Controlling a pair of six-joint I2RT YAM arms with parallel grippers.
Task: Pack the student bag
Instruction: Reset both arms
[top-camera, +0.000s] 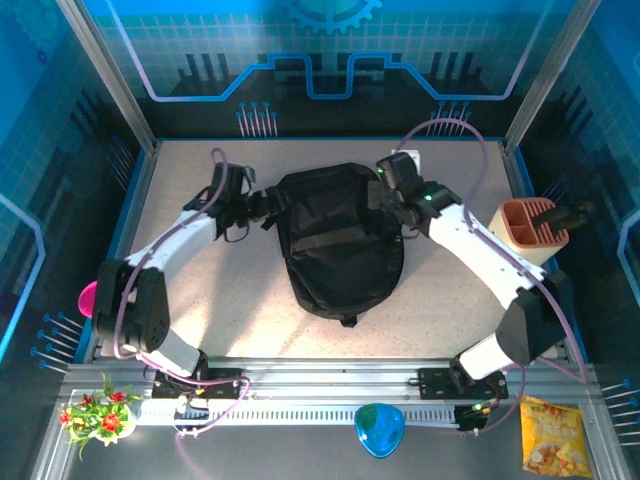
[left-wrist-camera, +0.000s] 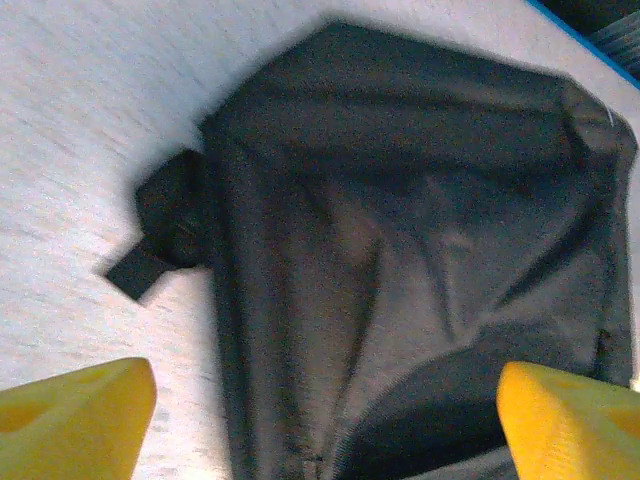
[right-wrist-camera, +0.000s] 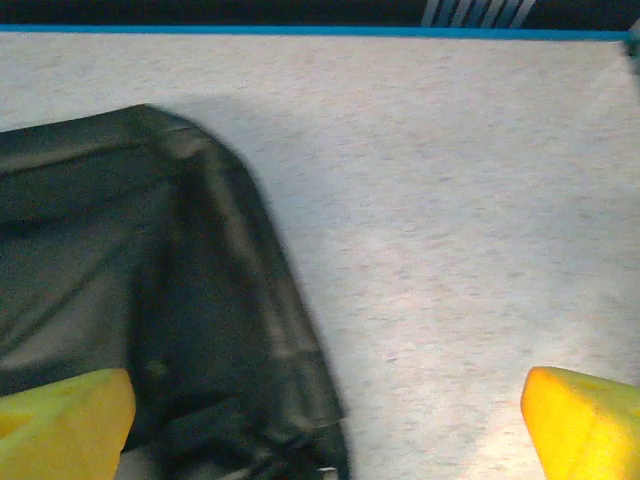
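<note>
Centrally, rumpled rounded black fabric backpack (top-camera: 340, 245) on speckled table (top-camera: 200, 300); left gripper (left-wrist-camera: 320, 405), right gripper (right-wrist-camera: 325, 415) both spread wide, released.

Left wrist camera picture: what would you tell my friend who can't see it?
A large black soft fabric backpack lies on a pale speckled table, with a short black strap tab sticking out at its left. At the bottom, the left gripper is open, its yellow fingertips wide apart and holding nothing.
</note>
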